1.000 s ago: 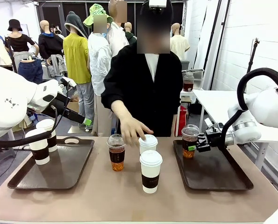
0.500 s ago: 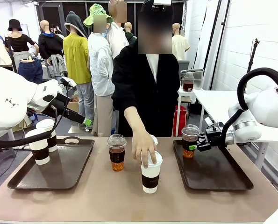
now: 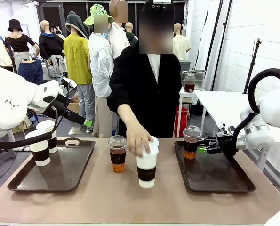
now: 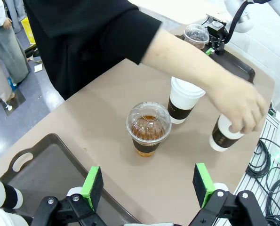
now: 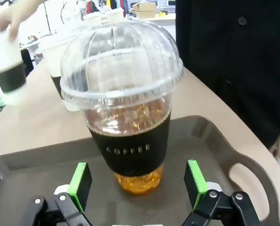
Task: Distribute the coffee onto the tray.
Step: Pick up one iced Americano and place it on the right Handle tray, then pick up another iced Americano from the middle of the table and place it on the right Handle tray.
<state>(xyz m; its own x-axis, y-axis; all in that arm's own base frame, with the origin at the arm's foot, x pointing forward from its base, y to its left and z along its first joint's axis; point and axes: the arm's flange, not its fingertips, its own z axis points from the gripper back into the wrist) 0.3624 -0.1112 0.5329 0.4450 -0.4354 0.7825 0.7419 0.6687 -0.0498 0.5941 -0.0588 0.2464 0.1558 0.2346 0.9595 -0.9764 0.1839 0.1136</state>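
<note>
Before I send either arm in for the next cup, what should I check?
1. Right pincer open: ok.
2. Dome-lidded cup upright on right tray: ok.
3. Left pincer open and empty: ok.
4. Middle of the table free of the person: not ok, a hand grips a white paper cup there.
5. Room on left tray: ok, beside its two paper cups.

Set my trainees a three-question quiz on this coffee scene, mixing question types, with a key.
1. True or false: the right end effector is open.
2. How many white cups stand on the left tray? A one, B two, C four.
3. Fill in: the person's hand grips a ____ cup by its top.
Key: 1 true; 2 B; 3 white.
</note>
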